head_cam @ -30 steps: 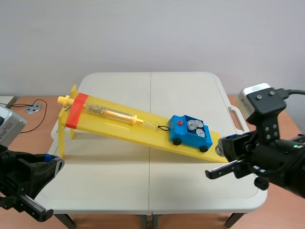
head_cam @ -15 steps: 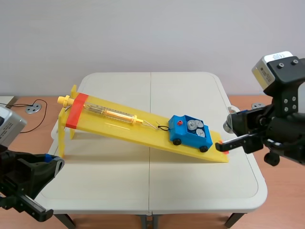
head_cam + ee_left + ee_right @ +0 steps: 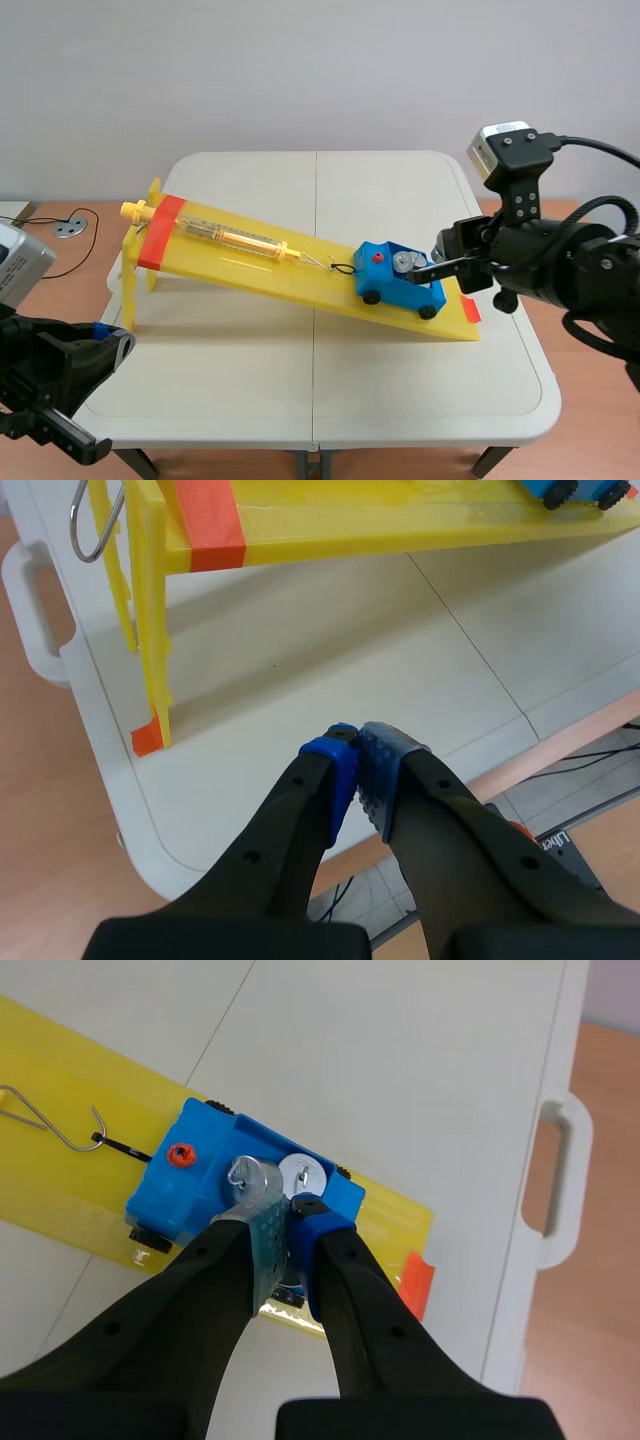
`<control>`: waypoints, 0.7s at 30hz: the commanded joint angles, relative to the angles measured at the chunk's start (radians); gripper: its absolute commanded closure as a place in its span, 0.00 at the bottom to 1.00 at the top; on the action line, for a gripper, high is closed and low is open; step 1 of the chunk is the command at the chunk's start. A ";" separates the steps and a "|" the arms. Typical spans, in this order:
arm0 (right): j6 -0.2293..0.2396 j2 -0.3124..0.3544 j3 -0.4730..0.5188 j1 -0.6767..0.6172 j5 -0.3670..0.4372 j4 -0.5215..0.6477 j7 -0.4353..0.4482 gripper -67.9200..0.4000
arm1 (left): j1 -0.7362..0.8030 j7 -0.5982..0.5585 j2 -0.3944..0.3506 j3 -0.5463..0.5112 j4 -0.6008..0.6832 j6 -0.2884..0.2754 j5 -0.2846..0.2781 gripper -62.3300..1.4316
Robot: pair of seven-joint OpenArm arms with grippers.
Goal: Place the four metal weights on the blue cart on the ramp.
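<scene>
Hovering directly over the blue cart near the counter's right edge, right end effector shut and empty; left end effector, closed on nothing, well apart.

The right arm is no longer at the table's near right side. It now stands further in toward the ramp. The right gripper, a second ago just beside the ramp's low end (off the yellow board), is now over the blue cart, above the weights lying in its open top.
</scene>
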 commanded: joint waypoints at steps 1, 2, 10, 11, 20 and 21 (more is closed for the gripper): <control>-0.019 -0.019 -0.015 0.100 0.019 0.055 0.135 0.98 | -0.006 -0.096 0.011 -0.014 0.046 -0.025 -0.051 0.93; -0.019 -0.023 -0.022 0.109 0.015 0.040 0.138 0.98 | -0.006 -0.096 0.011 -0.014 0.046 -0.025 -0.051 0.93; -0.037 -0.053 -0.063 0.170 -0.016 -0.048 0.157 0.98 | -0.006 -0.096 0.011 -0.014 0.046 -0.025 -0.051 0.93; -0.037 -0.058 -0.064 0.176 -0.022 -0.057 0.160 0.98 | -0.006 -0.096 0.011 -0.014 0.046 -0.025 -0.051 0.93; -0.041 -0.078 -0.064 0.200 -0.038 -0.091 0.181 0.98 | -0.006 -0.096 0.011 -0.014 0.046 -0.025 -0.051 0.93; -0.041 -0.078 -0.064 0.200 -0.038 -0.091 0.181 0.98 | -0.006 -0.096 0.011 -0.014 0.046 -0.025 -0.051 0.93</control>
